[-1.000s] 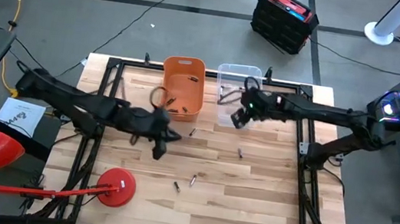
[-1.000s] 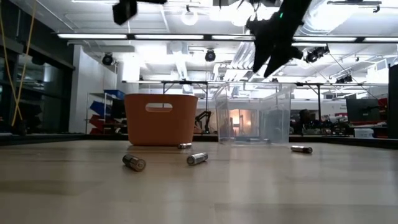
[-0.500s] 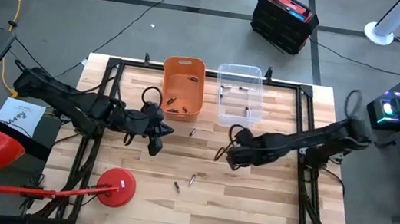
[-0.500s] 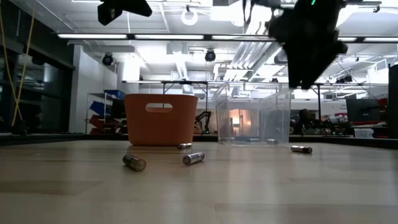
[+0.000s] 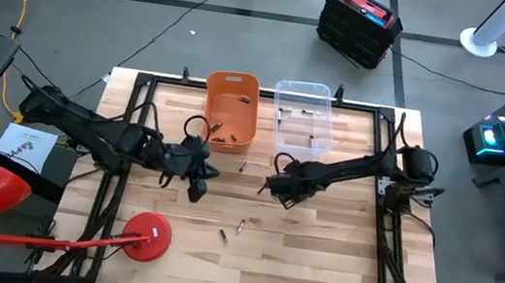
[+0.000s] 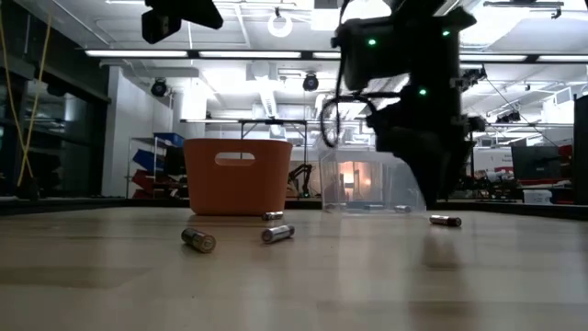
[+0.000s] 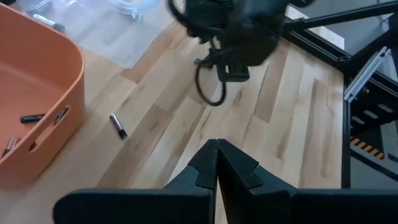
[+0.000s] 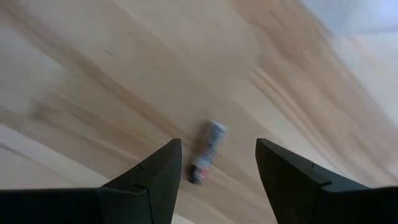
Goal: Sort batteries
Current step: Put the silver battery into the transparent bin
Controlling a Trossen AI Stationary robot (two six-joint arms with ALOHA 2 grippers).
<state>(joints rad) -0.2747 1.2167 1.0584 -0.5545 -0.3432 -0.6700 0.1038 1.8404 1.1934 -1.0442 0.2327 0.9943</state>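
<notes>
My right gripper [image 5: 273, 186] hangs open low over the middle of the table. In its wrist view a silvery battery [image 8: 207, 151] lies on the wood below and between its two fingers, untouched. My left gripper [image 5: 196, 187] is shut and empty, left of centre, above the table [image 7: 216, 163]. Loose batteries lie flat on the wood: one by the orange bin [image 5: 242, 167], two nearer the front edge [image 5: 241, 226] [image 5: 222, 236], and four in the low view [image 6: 197, 241] [image 6: 277, 233] [image 6: 273, 216] [image 6: 446, 221]. More batteries lie inside the orange bin [image 5: 230, 109] and the clear bin [image 5: 301, 119].
The two bins stand side by side at the far edge. A red round base [image 5: 148, 234] with a red rod sits at the near left corner. Black frame rails [image 5: 385, 193] run along the table's sides. Bare wood lies near the front edge.
My right gripper has swung from above the clear bin toward the near edge, and has come down low over the middle of the table. One battery near the front has rolled a little to the left.
</notes>
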